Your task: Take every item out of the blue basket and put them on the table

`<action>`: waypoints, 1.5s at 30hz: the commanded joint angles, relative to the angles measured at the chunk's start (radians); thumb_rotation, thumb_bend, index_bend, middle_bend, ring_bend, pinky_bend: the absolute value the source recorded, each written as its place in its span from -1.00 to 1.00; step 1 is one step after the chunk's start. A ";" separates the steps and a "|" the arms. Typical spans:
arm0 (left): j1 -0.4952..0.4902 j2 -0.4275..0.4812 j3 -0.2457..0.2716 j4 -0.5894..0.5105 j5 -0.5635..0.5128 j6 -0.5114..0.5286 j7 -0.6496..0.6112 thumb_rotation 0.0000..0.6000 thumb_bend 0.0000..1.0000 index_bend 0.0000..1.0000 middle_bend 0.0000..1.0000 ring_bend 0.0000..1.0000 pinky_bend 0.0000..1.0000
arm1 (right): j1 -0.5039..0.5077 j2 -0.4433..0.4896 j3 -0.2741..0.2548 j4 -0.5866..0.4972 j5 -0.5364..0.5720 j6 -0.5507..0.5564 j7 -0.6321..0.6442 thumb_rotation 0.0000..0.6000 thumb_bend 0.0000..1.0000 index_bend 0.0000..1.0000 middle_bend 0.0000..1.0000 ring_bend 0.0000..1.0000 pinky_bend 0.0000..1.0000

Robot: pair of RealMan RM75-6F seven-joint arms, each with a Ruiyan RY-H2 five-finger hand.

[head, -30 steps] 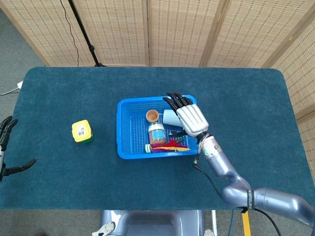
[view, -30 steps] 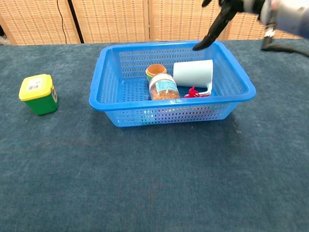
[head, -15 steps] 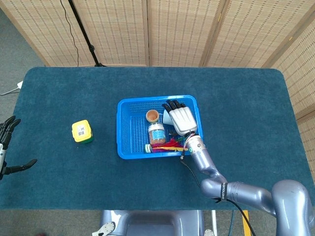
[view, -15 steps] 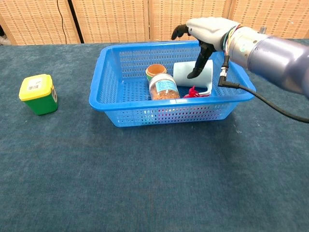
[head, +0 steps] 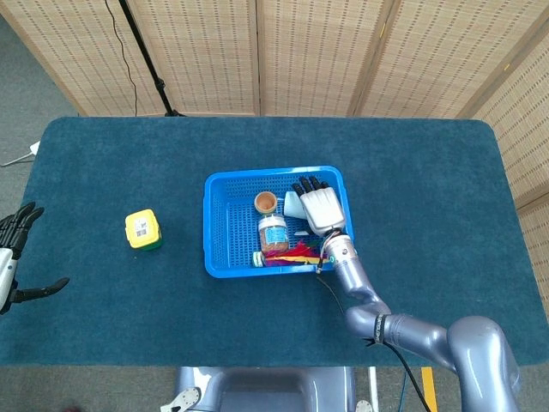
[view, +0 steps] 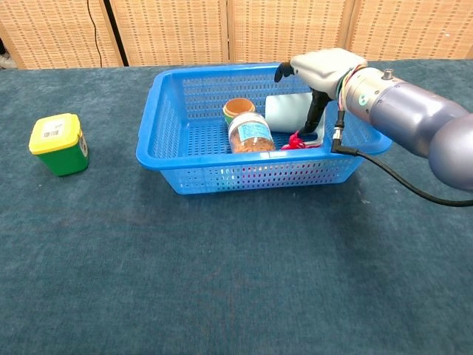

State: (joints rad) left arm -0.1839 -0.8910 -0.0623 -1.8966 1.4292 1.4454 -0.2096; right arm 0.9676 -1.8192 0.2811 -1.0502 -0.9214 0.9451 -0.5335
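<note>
The right hand (view: pixel 319 68) reaches down into the blue plastic mesh basket (view: pixel 167 140), its white back turned up and its dark fingers (view: pixel 311 118) draped over the pale blue cylindrical cup (view: pixel 287 109) lying on its side there. Whether those fingers actually grip the cup or only rest on it, I cannot tell. From overhead the same hand (head: pixel 320 206) covers most of the cup (head: pixel 293 204), which peeks out at its nine o'clock.

Just at the hand's seven o'clock in the chest view lies a small red thing (view: pixel 294 141) among the basket's clutter; overhead it shows as a tangle of red and yellow strips (head: pixel 296 252) along the basket's near wall. To the cup's left stands a clear jar with a blue label and orange-brown contents (view: pixel 250 134), and behind it, touching or nearly so, an orange-brown little pot (view: pixel 239 108).

Well outside the basket, at its nine o'clock, a yellow-lidded green box (view: pixel 59 143) sits on the dark teal cloth-covered table (view: pixel 236 281).

Far off at the table's left edge the left hand (head: pixel 15 257) hangs with fingers spread, holding nothing.

Woven tan folding screens (head: pixel 309 51) close off the back of the room, and a black stand (head: pixel 146 56) leans before them.
</note>
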 commanded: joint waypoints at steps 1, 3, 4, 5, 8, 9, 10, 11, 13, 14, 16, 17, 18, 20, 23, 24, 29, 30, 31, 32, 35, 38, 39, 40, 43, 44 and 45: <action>0.001 0.000 -0.003 0.002 -0.005 -0.003 0.001 1.00 -0.96 -1.00 -1.00 -1.00 -1.00 | 0.007 -0.024 -0.004 0.037 0.007 -0.015 -0.017 1.00 -1.00 -0.66 -0.70 -0.70 -0.46; 0.001 0.000 -0.005 0.002 -0.008 -0.005 0.002 1.00 -0.96 -1.00 -1.00 -1.00 -1.00 | 0.009 -0.033 -0.007 0.053 0.007 -0.021 -0.025 1.00 -1.00 -0.66 -0.70 -0.70 -0.46; 0.001 -0.001 -0.007 0.002 -0.009 -0.007 0.002 1.00 -0.96 -1.00 -1.00 -1.00 -1.00 | 0.011 -0.039 -0.009 0.063 0.008 -0.025 -0.030 1.00 -1.00 -0.67 -0.70 -0.70 -0.45; 0.001 -0.001 -0.007 0.001 -0.009 -0.009 0.002 1.00 -0.96 -1.00 -1.00 -1.00 -1.00 | 0.011 -0.045 -0.011 0.072 0.008 -0.028 -0.035 1.00 -1.00 -0.67 -0.70 -0.70 -0.45; 0.002 -0.001 -0.008 0.001 -0.008 -0.013 0.005 1.00 -0.96 -1.00 -1.00 -1.00 -1.00 | 0.014 -0.059 -0.013 0.097 0.007 -0.034 -0.043 1.00 -1.00 -0.66 -0.69 -0.69 -0.42; 0.002 -0.001 -0.008 0.001 -0.007 -0.015 0.004 1.00 -0.96 -1.00 -1.00 -1.00 -1.00 | 0.014 -0.063 -0.015 0.106 0.005 -0.037 -0.046 1.00 -1.00 -0.65 -0.67 -0.68 -0.41; 0.002 -0.002 -0.008 0.001 -0.006 -0.016 0.004 1.00 -0.96 -1.00 -1.00 -1.00 -1.00 | 0.015 -0.067 -0.017 0.115 0.003 -0.038 -0.048 1.00 -1.00 -0.62 -0.64 -0.63 -0.38; 0.002 -0.002 -0.009 0.001 -0.007 -0.017 0.005 1.00 -0.96 -1.00 -1.00 -1.00 -1.00 | 0.016 -0.074 -0.020 0.131 -0.001 -0.039 -0.050 1.00 -1.00 -0.58 -0.58 -0.56 -0.33; 0.002 -0.004 -0.011 0.001 -0.008 -0.019 0.009 1.00 -0.96 -1.00 -1.00 -1.00 -1.00 | 0.018 -0.087 -0.025 0.159 -0.015 -0.036 -0.048 1.00 -1.00 -0.49 -0.44 -0.40 -0.22; 0.002 -0.004 -0.011 0.000 -0.008 -0.020 0.009 1.00 -0.96 -1.00 -1.00 -1.00 -1.00 | 0.018 -0.095 -0.029 0.178 -0.027 -0.033 -0.045 1.00 -1.00 -0.40 -0.33 -0.30 -0.13; 0.001 -0.005 -0.011 0.000 -0.008 -0.024 0.012 1.00 -0.96 -1.00 -1.00 -1.00 -1.00 | 0.019 -0.109 -0.037 0.213 -0.051 -0.027 -0.033 1.00 -0.97 -0.21 -0.14 -0.10 0.04; 0.001 -0.005 -0.012 -0.001 -0.009 -0.026 0.013 1.00 -0.96 -1.00 -1.00 -1.00 -1.00 | 0.020 -0.118 -0.040 0.234 -0.068 -0.022 -0.019 1.00 -0.90 -0.10 -0.03 0.00 0.12; 0.001 -0.005 -0.012 -0.001 -0.009 -0.027 0.014 1.00 -0.96 -1.00 -1.00 -1.00 -1.00 | 0.020 -0.127 -0.043 0.253 -0.086 -0.015 -0.001 1.00 -0.83 -0.04 0.03 0.05 0.16; 0.001 -0.005 -0.012 -0.002 -0.008 -0.031 0.012 1.00 -0.96 -1.00 -1.00 -1.00 -1.00 | 0.018 -0.139 -0.046 0.279 -0.125 0.010 0.048 1.00 -0.64 0.07 0.13 0.15 0.21; 0.002 -0.004 -0.013 0.000 -0.007 -0.035 0.011 1.00 -0.96 -1.00 -1.00 -1.00 -1.00 | 0.012 -0.133 -0.048 0.282 -0.189 0.067 0.114 1.00 -0.50 0.13 0.18 0.20 0.23; 0.001 -0.004 -0.013 0.000 -0.007 -0.037 0.010 1.00 -0.96 -1.00 -1.00 -1.00 -1.00 | 0.010 -0.125 -0.048 0.274 -0.208 0.087 0.127 1.00 -0.48 0.14 0.18 0.20 0.23; 0.001 -0.002 -0.012 0.001 -0.003 -0.046 0.006 1.00 -0.96 -1.00 -1.00 -1.00 -1.00 | -0.008 -0.034 -0.025 0.134 -0.283 0.209 0.154 1.00 -0.43 0.14 0.19 0.21 0.23; 0.001 -0.002 -0.011 0.001 -0.001 -0.047 0.008 1.00 -0.96 -1.00 -1.00 -1.00 -1.00 | -0.014 -0.009 -0.019 0.093 -0.293 0.229 0.148 1.00 -0.43 0.14 0.19 0.21 0.23; 0.001 -0.002 -0.010 0.000 0.003 -0.050 0.008 1.00 -0.96 -1.00 -1.00 -1.00 -1.00 | -0.021 0.021 -0.010 0.044 -0.302 0.253 0.143 1.00 -0.43 0.14 0.19 0.21 0.23; 0.001 -0.002 -0.009 -0.001 0.004 -0.051 0.009 1.00 -0.96 -1.00 -1.00 -1.00 -1.00 | -0.027 0.041 -0.005 0.011 -0.307 0.265 0.137 1.00 -0.43 0.14 0.19 0.21 0.23; 0.001 -0.003 -0.006 -0.005 0.013 -0.051 0.015 1.00 -0.96 -1.00 -1.00 -1.00 -1.00 | -0.053 0.133 0.017 -0.122 -0.318 0.311 0.102 1.00 -0.43 0.14 0.19 0.21 0.23; 0.003 -0.004 -0.002 -0.009 0.025 -0.049 0.025 1.00 -0.96 -1.00 -1.00 -1.00 -1.00 | -0.086 0.222 0.042 -0.226 -0.297 0.331 0.069 1.00 -0.43 0.14 0.19 0.21 0.23; 0.004 -0.005 -0.001 -0.011 0.028 -0.049 0.029 1.00 -0.96 -1.00 -1.00 -1.00 -1.00 | -0.096 0.243 0.048 -0.244 -0.289 0.334 0.063 1.00 -0.43 0.14 0.19 0.21 0.23; 0.004 -0.006 0.002 -0.013 0.034 -0.050 0.033 1.00 -0.96 -1.00 -1.00 -1.00 -1.00 | -0.111 0.273 0.055 -0.264 -0.274 0.337 0.055 1.00 -0.43 0.14 0.19 0.21 0.23; 0.006 -0.006 0.008 -0.019 0.048 -0.049 0.038 1.00 -0.96 -1.00 -1.00 -1.00 -1.00 | -0.149 0.340 0.061 -0.282 -0.233 0.322 0.050 1.00 -0.43 0.14 0.18 0.21 0.23; 0.008 -0.006 0.009 -0.019 0.052 -0.047 0.040 1.00 -0.96 -1.00 -1.00 -1.00 -1.00 | -0.163 0.357 0.061 -0.272 -0.216 0.313 0.054 1.00 -0.43 0.14 0.18 0.21 0.23; 0.009 -0.006 0.010 -0.019 0.054 -0.045 0.042 1.00 -0.96 -1.00 -1.00 -1.00 -1.00 | -0.170 0.365 0.059 -0.264 -0.208 0.306 0.058 1.00 -0.43 0.13 0.18 0.21 0.23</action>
State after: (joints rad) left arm -0.1757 -0.8973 -0.0531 -1.9153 1.4829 1.3996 -0.1685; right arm 0.8289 -1.4872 0.3312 -1.3123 -1.1606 1.2595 -0.4708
